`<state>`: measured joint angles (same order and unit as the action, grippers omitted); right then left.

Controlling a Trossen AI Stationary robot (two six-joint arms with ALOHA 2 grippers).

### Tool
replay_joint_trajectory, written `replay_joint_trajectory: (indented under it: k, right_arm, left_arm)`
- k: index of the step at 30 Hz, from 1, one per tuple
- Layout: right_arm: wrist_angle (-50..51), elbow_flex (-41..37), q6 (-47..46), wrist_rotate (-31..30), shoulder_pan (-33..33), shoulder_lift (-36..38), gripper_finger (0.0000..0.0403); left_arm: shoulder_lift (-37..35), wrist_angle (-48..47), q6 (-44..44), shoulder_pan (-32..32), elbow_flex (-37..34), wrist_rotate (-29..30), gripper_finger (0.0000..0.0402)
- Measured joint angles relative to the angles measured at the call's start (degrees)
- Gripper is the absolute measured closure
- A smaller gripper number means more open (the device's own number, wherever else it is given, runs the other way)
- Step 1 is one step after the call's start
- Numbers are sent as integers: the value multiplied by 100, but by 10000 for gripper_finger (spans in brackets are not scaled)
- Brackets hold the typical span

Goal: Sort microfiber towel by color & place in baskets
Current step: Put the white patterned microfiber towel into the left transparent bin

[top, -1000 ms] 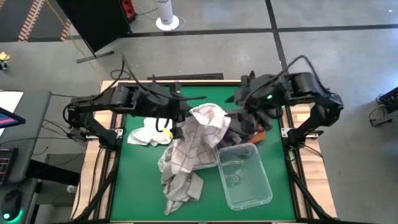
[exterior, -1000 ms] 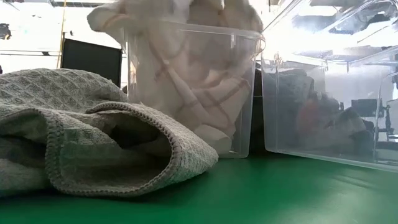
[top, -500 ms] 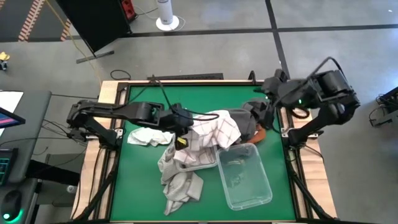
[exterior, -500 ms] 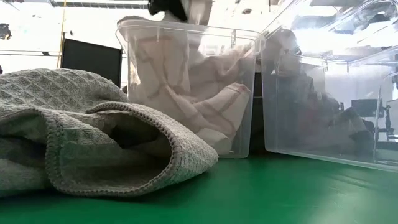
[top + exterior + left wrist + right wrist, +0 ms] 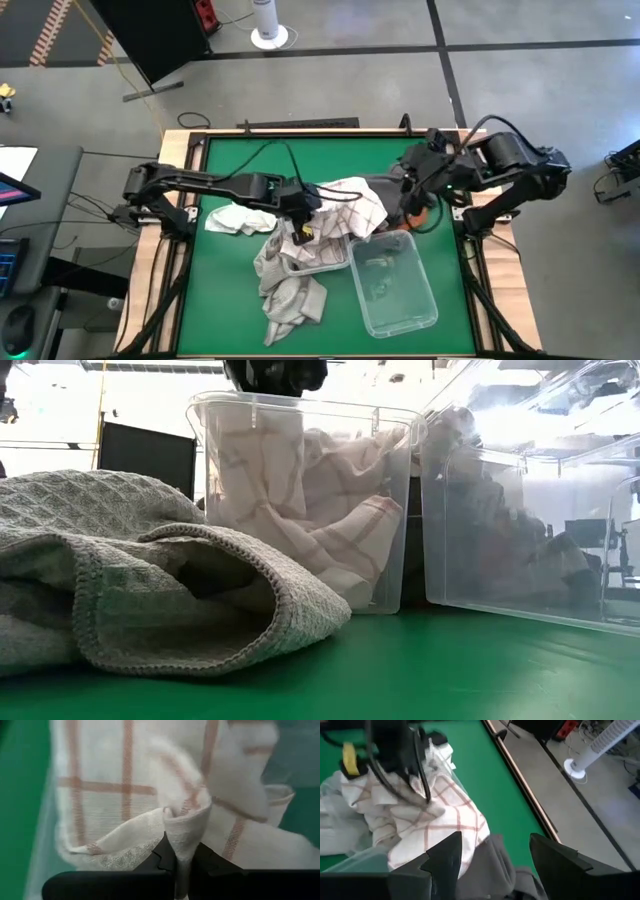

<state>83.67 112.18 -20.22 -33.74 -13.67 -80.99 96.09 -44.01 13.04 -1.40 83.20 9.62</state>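
Evenly and brightly lit from overhead, with soft shadows only. Strong backlit glare through the clear baskets in the low view. Blurred close up in both wrist views.

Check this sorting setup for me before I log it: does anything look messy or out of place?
Yes. The checked towel, pinched by the left gripper, spills over the rim of its basket, and a grey towel lies crumpled on the table beside it.
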Motion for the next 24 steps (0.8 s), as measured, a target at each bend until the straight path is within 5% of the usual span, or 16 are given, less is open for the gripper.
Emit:
replay_joint_trajectory:
  k: [13, 24]
  right_arm:
    - [-275, -4, 168, 67, -24, -24, 140]
    - [-305, -2, 136, 70, -24, -26, 140]
  left_arm:
    - [970, -354, -166, 207, 24, -284, 379]
    - [869, -880, -226, 192, 477, -530, 229]
